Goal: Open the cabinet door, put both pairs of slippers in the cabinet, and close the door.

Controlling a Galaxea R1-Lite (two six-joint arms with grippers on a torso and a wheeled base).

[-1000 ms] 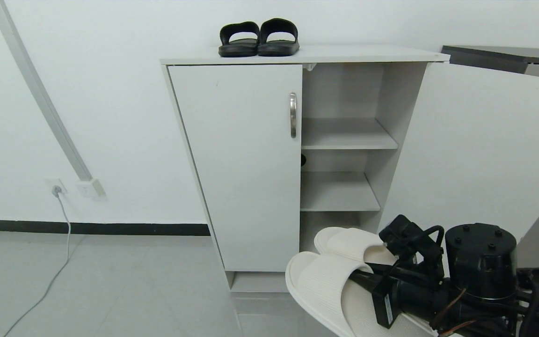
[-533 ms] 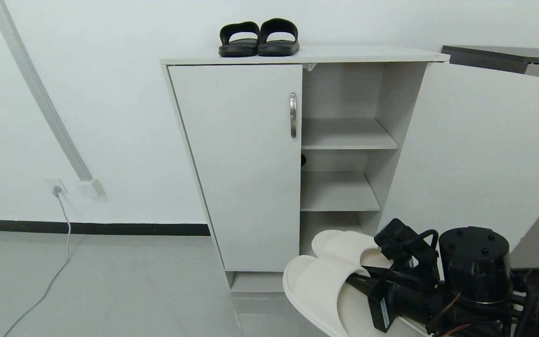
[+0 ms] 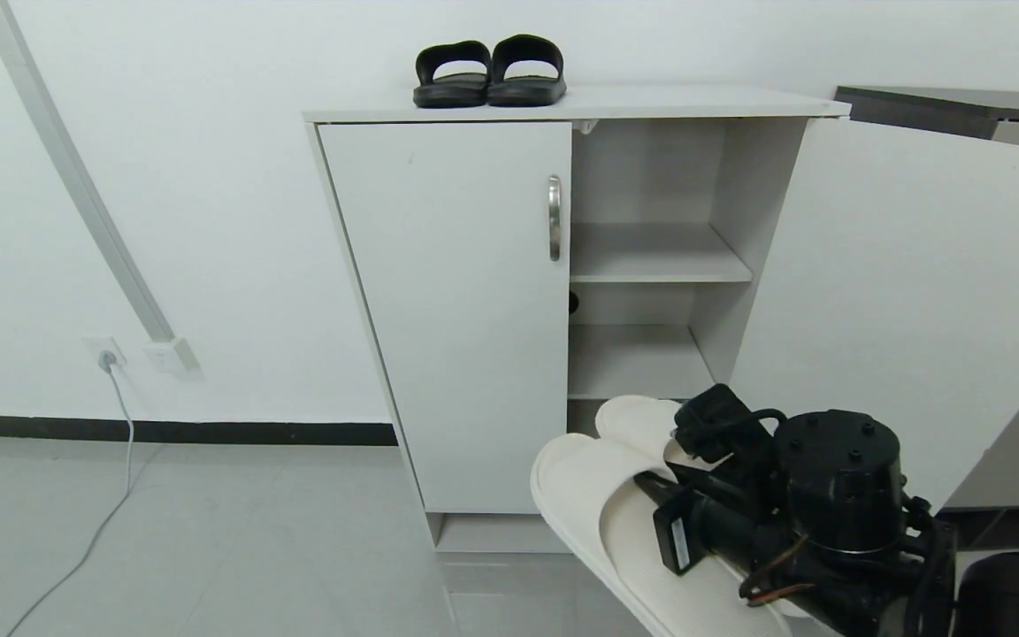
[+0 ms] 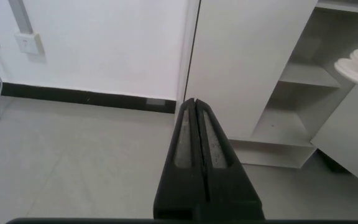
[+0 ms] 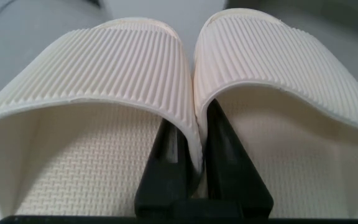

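Note:
My right gripper (image 3: 651,482) is shut on a pair of white slippers (image 3: 602,495), one finger inside each strap, pinching their inner edges together (image 5: 194,143). The pair hangs in front of the lower part of the white cabinet (image 3: 563,104), toes toward its open right half. The right door (image 3: 899,292) stands swung wide; two shelves (image 3: 651,261) are bare. A pair of black slippers (image 3: 489,75) rests on the cabinet top. My left gripper (image 4: 194,106) is shut with nothing in it, low over the floor facing the cabinet's left door (image 4: 247,56).
The left door (image 3: 456,310) with its metal handle (image 3: 554,217) is closed. A wall socket with a cable (image 3: 107,372) and a slanted conduit (image 3: 67,168) are at the left. Grey tiled floor (image 3: 209,540) lies open to the left. A dark-topped unit (image 3: 952,106) stands behind the open door.
My right arm has carried the white slippers up and to the left, closer to the cabinet opening. The black slippers and doors have not moved.

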